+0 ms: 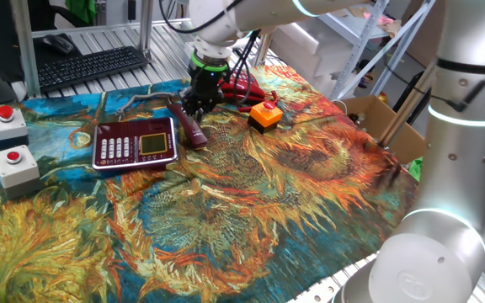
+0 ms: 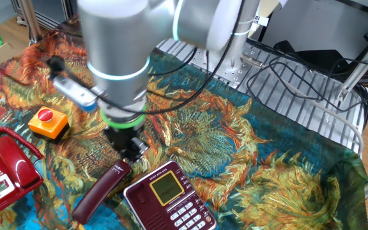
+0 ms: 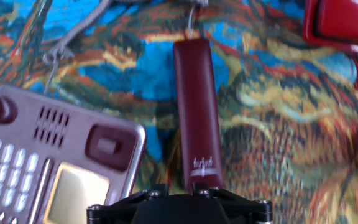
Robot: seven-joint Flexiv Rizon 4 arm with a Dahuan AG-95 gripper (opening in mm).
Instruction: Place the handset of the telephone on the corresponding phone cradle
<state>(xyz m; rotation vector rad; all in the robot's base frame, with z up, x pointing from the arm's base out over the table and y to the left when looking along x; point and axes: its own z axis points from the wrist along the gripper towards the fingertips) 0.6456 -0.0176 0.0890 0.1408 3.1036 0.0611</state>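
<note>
Fingers (image 2: pixel 130 153) hang just over one end of the handset (image 2: pixel 101 190); whether they are spread or closed cannot be told from any view. It lies flat on the tabletop (image 2: pixel 254 160), just beside the phone cradle (image 2: pixel 168 197), off its rest. A bright red telephone (image 2: pixel 2 171) and orange button box (image 2: pixel 48 122) sit nearby.

red telephone (image 2: pixel 5 169): just beside the gripper, on the cloth
orange box (image 1: pixel 265 115): red button on top, near the gripper
white button boxes (image 1: pixel 8 143): two, well apart from the gripper
keyboard (image 1: pixel 91 66): beyond the gripper, off the cloth
</note>
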